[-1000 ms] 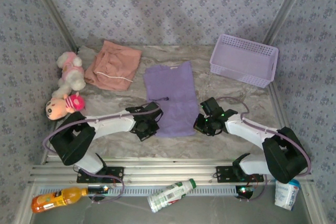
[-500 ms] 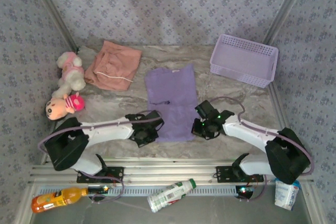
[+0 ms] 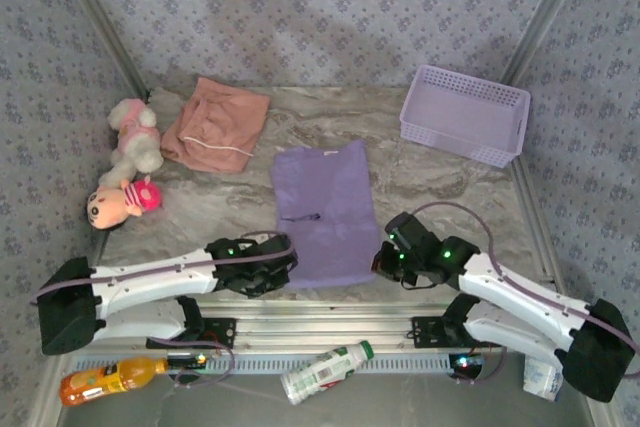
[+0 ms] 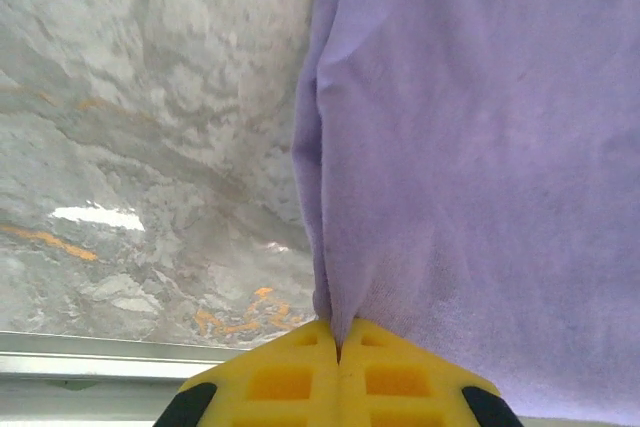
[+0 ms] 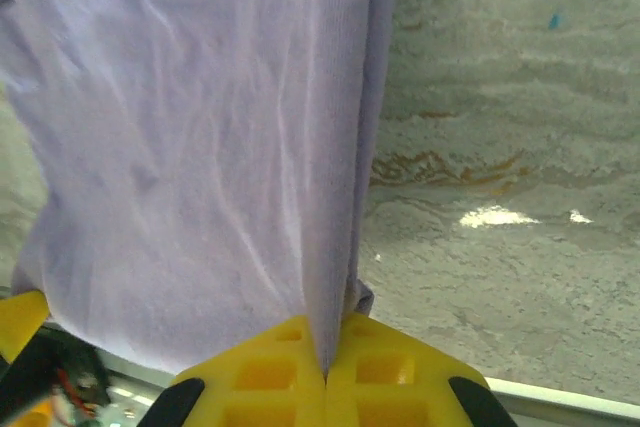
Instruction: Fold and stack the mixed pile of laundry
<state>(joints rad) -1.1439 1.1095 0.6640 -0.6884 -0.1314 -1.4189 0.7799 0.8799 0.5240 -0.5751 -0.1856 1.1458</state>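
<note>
Tools clamp the lavender shirt (image 3: 325,209): left tool (image 4: 338,347) on its near-left corner, right tool (image 5: 325,365) on its near-right corner, cloth stretching ahead over the bench (image 3: 440,187).

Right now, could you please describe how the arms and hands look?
The left arm and right arm have white links, black joints and a purplish cable, with green lights near the wrists. The left hand and right hand are yellow with square recesses.
</note>
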